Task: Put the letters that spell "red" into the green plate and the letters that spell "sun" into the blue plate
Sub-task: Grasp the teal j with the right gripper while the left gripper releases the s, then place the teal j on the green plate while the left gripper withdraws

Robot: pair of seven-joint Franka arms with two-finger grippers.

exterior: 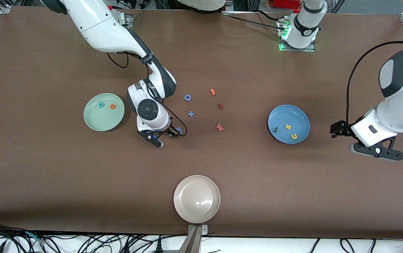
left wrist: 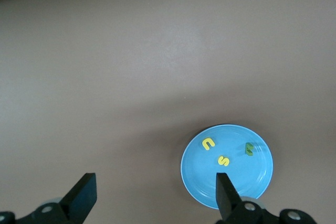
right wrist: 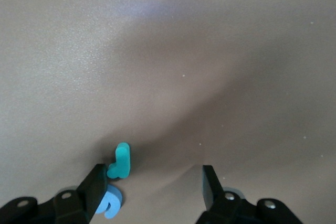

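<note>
The right pincer (right wrist: 149, 182) stood spread around the teal "r" (right wrist: 121, 162) beside the green plate (exterior: 103, 111); the left pincer (left wrist: 155, 191) waited spread.

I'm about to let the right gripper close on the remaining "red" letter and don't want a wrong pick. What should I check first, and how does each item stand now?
1. Right gripper open, low over the teal "r": ok.
2. "r" centred between the fingers: not ok, it lies close by one finger.
3. Blue letter out of the grip: not ok, it lies right beside the "r".
4. Green plate holds "d" and "e": ok.
5. Blue plate holds "s", "u", "n": ok.
6. Left gripper waiting, open: ok.
</note>
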